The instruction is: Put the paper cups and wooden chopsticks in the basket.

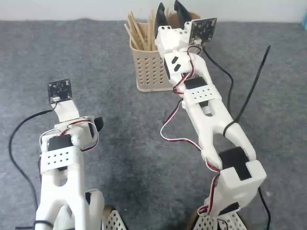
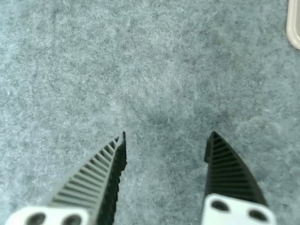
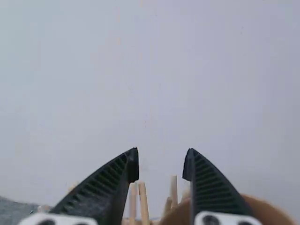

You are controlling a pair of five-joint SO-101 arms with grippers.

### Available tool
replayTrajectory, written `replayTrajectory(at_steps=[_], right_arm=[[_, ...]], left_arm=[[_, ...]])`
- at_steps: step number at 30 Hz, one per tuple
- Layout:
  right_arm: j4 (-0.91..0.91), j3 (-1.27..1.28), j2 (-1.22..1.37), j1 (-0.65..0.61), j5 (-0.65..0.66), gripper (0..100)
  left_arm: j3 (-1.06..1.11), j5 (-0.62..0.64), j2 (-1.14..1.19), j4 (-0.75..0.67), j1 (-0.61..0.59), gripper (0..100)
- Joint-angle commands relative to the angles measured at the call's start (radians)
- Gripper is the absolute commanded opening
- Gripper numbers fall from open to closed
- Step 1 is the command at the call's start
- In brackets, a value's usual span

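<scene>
Basket (image 1: 148,72) sits at the top centre of the high view on the grey mat (image 1: 96,57). The wooden chopsticks (image 1: 141,31) stand bundled in it, long axes close to upright and fanned a little toward the upper left.

Your right gripper (image 1: 171,7) hangs directly above the basket's right half. Its jaws are spread moderately wide and hold nothing. Any coming move turns on that relation: the chopstick tips lie just below and slightly to the picture-left of the claw, so I judge that a straight lift would clear them.

Your left gripper (image 2: 168,136) is well apart from the basket, in the lower left of the high view. It points down at bare mat with its jaws wide and nothing between them, so the right arm is plainly the nearer one.

The high view gives you the basket's perforated front wall and the right arm's whole line up to it. The right wrist view gives you what that angle hides: chopstick tips rising between the jaws at bottom centre, against a pale wall (image 3: 150,70). It also shows a brown rounded shape (image 3: 276,216) at the lower right. That may be a paper cup in the basket, but you cannot tell from here. In the left wrist view, a pale corner of the basket sits at the upper right edge.
</scene>
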Motion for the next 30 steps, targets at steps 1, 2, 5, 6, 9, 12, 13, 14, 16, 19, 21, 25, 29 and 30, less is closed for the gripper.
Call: replayTrajectory(at_steps=[1, 2, 5, 6, 9, 12, 13, 14, 16, 19, 21, 25, 29, 30], right_arm=[[0.130, -0.035, -0.088, -0.005, -0.017, 17.0], [0.170, -0.028, -0.120, -0.005, -0.017, 17.0], [0.280, 0.026, -0.246, -0.010, -0.018, 16.8], [0.305, 0.052, -0.295, -0.022, -0.018, 15.8], [0.341, 0.158, -0.463, -0.041, -0.018, 7.5], [0.352, 0.255, -0.641, -0.061, -0.011, 0.7], [0.352, 0.281, -0.694, -0.062, -0.011, 2.3], [0.357, 0.307, -0.746, -0.062, -0.011, 2.7], [0.398, 0.353, -0.851, -0.062, -0.011, 0.9], [0.555, 0.385, -0.990, -0.062, -0.011, 0.8], [0.707, 0.385, -1.081, -0.061, -0.011, 0.8], [0.944, 0.388, -1.244, -0.053, -0.011, 0.8], [1.139, 0.390, -1.351, 0.005, -0.015, 0.8], [1.193, 0.390, -1.369, 0.024, -0.015, 0.8]], left_arm=[[-0.033, 0.006, -0.002, -0.023, -0.005, 26], [-0.033, 0.006, -0.002, -0.023, -0.005, 26], [-0.033, 0.006, -0.002, -0.023, -0.005, 26], [-0.033, 0.006, -0.002, -0.023, -0.005, 26], [-0.031, 0.005, -0.006, -0.023, -0.005, 26], [-0.031, 0.002, -0.006, -0.023, -0.005, 26], [-0.031, -0.018, -0.008, -0.021, -0.005, 26], [-0.030, -0.035, -0.008, -0.020, -0.005, 26], [-0.030, -0.052, -0.008, -0.018, -0.002, 22], [-0.030, -0.063, -0.008, -0.020, 0.000, 16], [-0.030, -0.084, -0.009, -0.021, 0.000, 16], [-0.030, -0.091, -0.009, -0.023, 0.000, 16], [0.004, -0.092, -0.077, -0.032, -0.002, 15], [0.033, -0.094, -0.121, -0.044, 0.000, 14]])
